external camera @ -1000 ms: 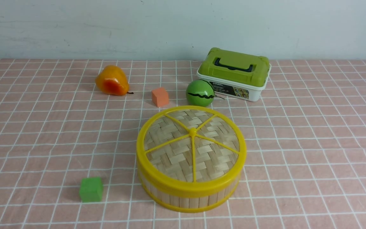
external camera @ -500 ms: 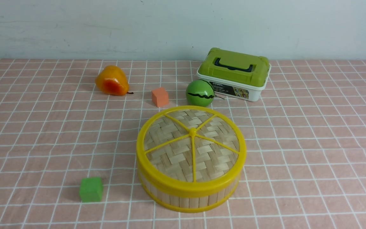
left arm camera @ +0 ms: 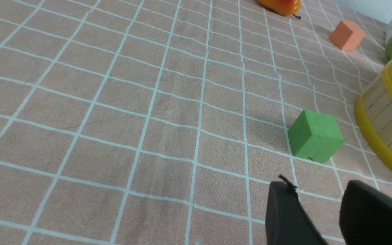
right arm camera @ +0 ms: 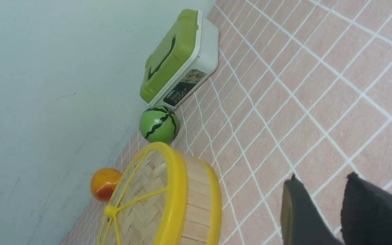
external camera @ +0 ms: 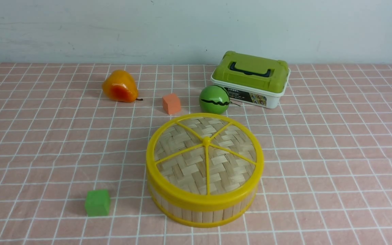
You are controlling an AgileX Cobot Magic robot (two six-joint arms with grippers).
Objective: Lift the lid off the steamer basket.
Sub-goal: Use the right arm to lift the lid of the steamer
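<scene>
Left fingers [left arm camera: 286, 214] and right fingers [right arm camera: 301, 214] both stand parted with nothing between them but bare desk [external camera: 335, 163], each off to its own side of the steamer basket [external camera: 209, 214] and touching nothing. The basket sits mid-desk with the lid [external camera: 205, 160] seated squarely on top. That lid looks light and stiff around its thick yellow plastic rim, while the woven bamboo panel seems thin and easily dented, so pressing there looks unwise. Smooth plastic may slip. The rim's outer edge seems the surest hold, since the central knob is small. A snug fit could drag the light basket up too.
</scene>
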